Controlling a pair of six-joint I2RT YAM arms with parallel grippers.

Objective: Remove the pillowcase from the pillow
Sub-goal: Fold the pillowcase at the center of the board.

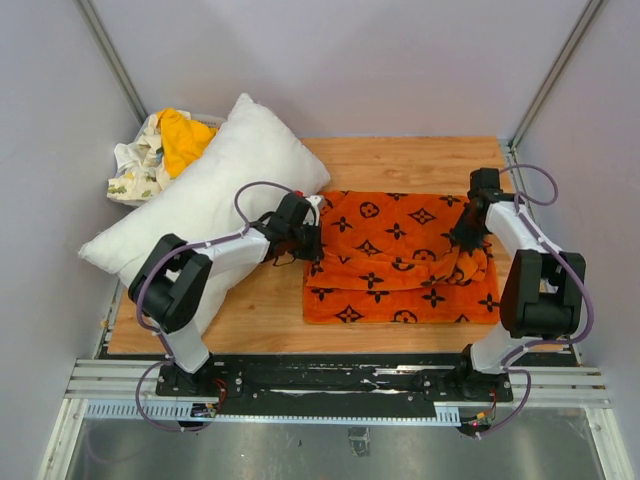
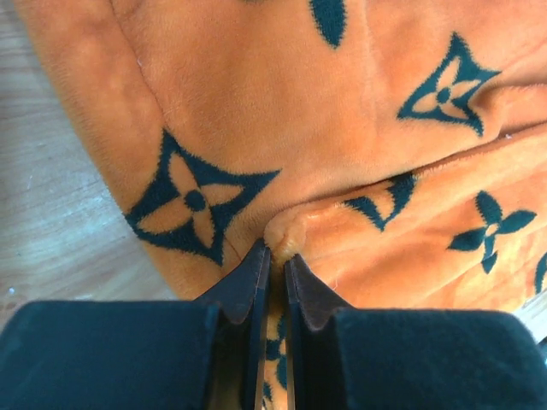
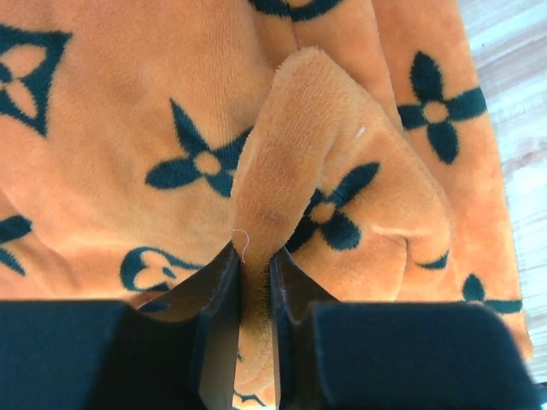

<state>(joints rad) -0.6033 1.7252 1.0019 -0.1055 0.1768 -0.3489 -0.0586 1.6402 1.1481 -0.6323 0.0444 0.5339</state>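
The orange pillowcase [image 1: 400, 258] with black flower and star motifs lies flat on the wooden table, apart from the pillow. The plump white pillow [image 1: 210, 190] rests at the left, slanting toward the back. My left gripper [image 1: 312, 243] is at the pillowcase's left edge and is shut on a pinched fold of it [image 2: 291, 235]. At the right side, my right gripper [image 1: 466, 240] is shut on a raised ridge of the same fabric [image 3: 282, 171]. In both wrist views orange cloth fills the gap between the jaws.
A white printed cloth [image 1: 135, 165] and a plain yellow-orange cloth [image 1: 185, 138] are heaped at the back left behind the pillow. Bare wood [image 1: 420, 160] shows behind the pillowcase. Grey walls with metal frame posts [image 1: 560, 70] enclose the table.
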